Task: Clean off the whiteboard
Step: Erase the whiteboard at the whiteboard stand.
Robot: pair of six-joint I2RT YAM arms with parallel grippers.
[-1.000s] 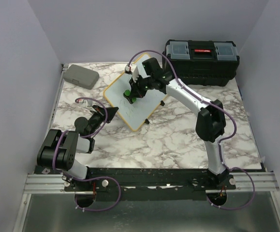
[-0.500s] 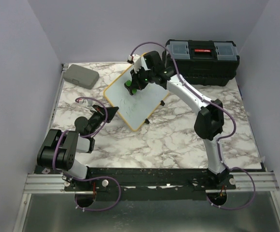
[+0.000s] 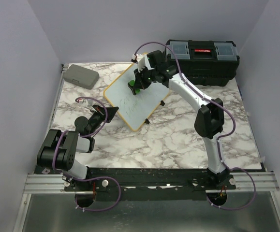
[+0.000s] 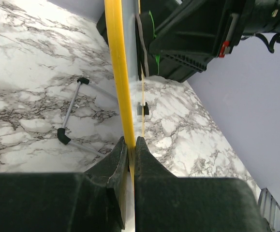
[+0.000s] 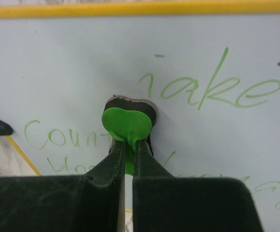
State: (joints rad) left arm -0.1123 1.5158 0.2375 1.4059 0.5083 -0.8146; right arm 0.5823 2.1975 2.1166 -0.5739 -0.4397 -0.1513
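Smooth glossy whiteboard (image 5: 57, 72), marble-patterned table (image 3: 169, 140)

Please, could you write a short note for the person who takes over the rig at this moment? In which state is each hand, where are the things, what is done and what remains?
Left hand: shut on the yellow frame of the whiteboard, at its near-left edge.
Right hand: shut on the green eraser, with the eraser's dark pad on the board's face.
The board sits askew on the table, between the grey case and the black toolbox.
Done: board clamped, eraser gripped and on the board.
Left: green writing shows on both sides of the eraser and must be wiped. How much is already wiped, I cannot tell.
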